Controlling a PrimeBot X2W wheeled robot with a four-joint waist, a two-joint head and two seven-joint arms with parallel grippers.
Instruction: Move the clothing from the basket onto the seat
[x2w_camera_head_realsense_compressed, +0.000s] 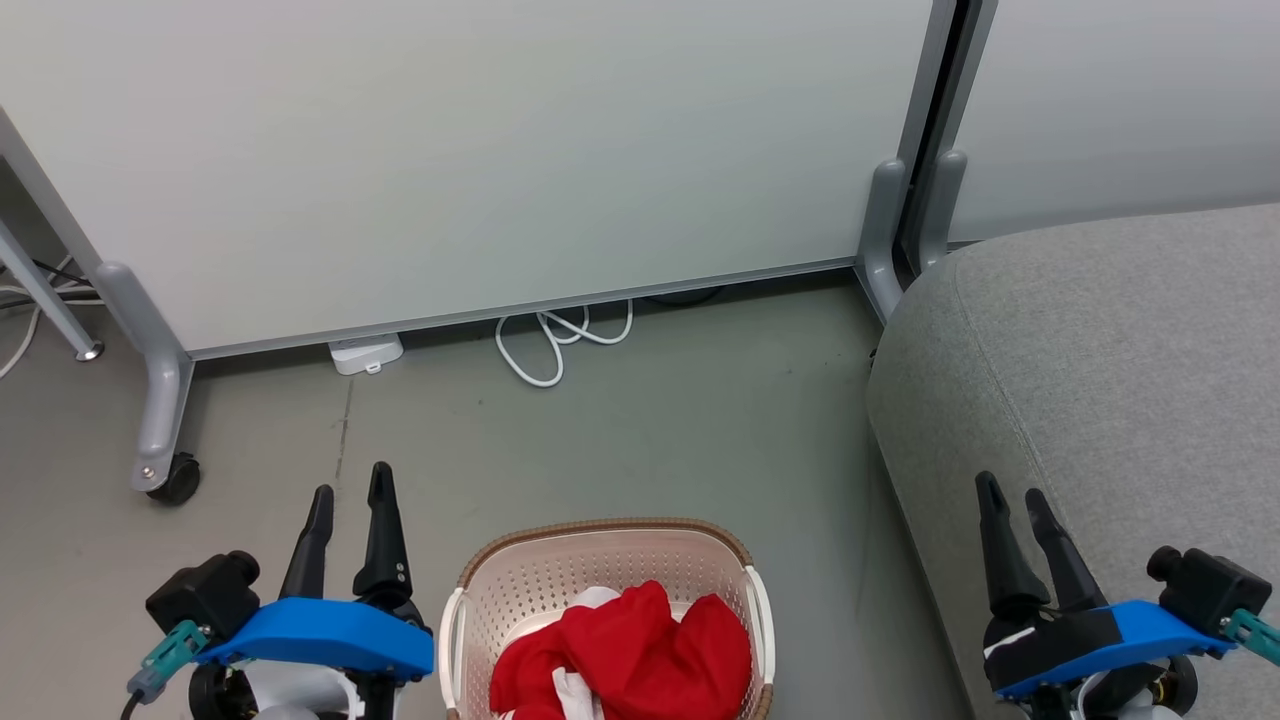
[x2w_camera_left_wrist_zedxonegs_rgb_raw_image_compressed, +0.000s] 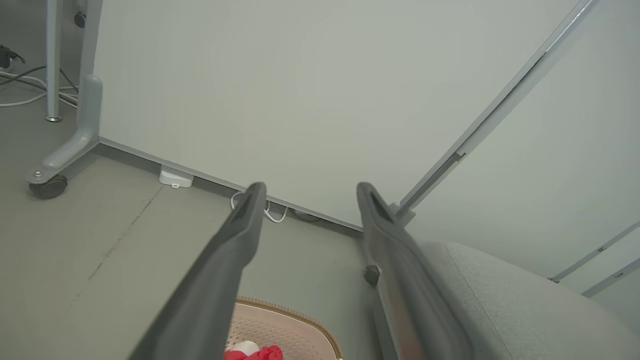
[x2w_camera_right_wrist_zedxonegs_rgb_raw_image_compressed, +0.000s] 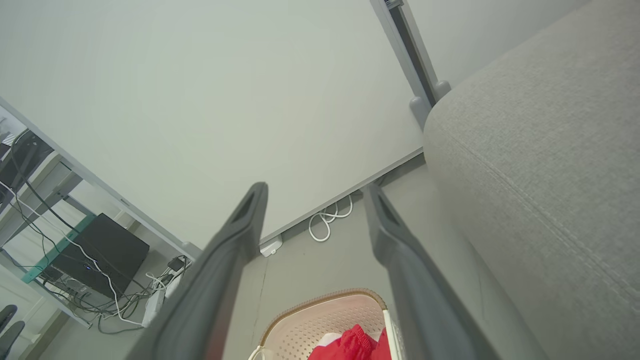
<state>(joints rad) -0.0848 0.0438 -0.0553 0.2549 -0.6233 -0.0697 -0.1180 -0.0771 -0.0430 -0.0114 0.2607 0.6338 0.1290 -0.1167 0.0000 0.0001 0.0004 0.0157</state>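
The cream basket (x2w_camera_head_realsense_compressed: 520, 580) with its brown rim sits on the floor at the bottom centre, and the red clothing (x2w_camera_head_realsense_compressed: 640, 650) with white trim lies crumpled inside it. The grey seat (x2w_camera_head_realsense_compressed: 1120, 370) fills the right side. My left gripper (x2w_camera_head_realsense_compressed: 350, 490) is open, to the left of the basket above the floor. My right gripper (x2w_camera_head_realsense_compressed: 1012, 492) is open over the seat's front edge, right of the basket. In the left wrist view the gripper (x2w_camera_left_wrist_zedxonegs_rgb_raw_image_compressed: 310, 192) frames the basket rim (x2w_camera_left_wrist_zedxonegs_rgb_raw_image_compressed: 290, 317) and a bit of clothing (x2w_camera_left_wrist_zedxonegs_rgb_raw_image_compressed: 255, 354). The right wrist view has the gripper (x2w_camera_right_wrist_zedxonegs_rgb_raw_image_compressed: 315, 192), basket (x2w_camera_right_wrist_zedxonegs_rgb_raw_image_compressed: 325, 315), clothing (x2w_camera_right_wrist_zedxonegs_rgb_raw_image_compressed: 355, 345) and seat (x2w_camera_right_wrist_zedxonegs_rgb_raw_image_compressed: 540, 150).
A pale partition panel (x2w_camera_head_realsense_compressed: 480, 150) on castor feet (x2w_camera_head_realsense_compressed: 175, 478) stands behind the floor space. A white cable (x2w_camera_head_realsense_compressed: 555, 340) and a small white box (x2w_camera_head_realsense_compressed: 365, 353) lie at its base. The right wrist view shows a black box (x2w_camera_right_wrist_zedxonegs_rgb_raw_image_compressed: 97, 252) and tangled cables (x2w_camera_right_wrist_zedxonegs_rgb_raw_image_compressed: 160, 290).
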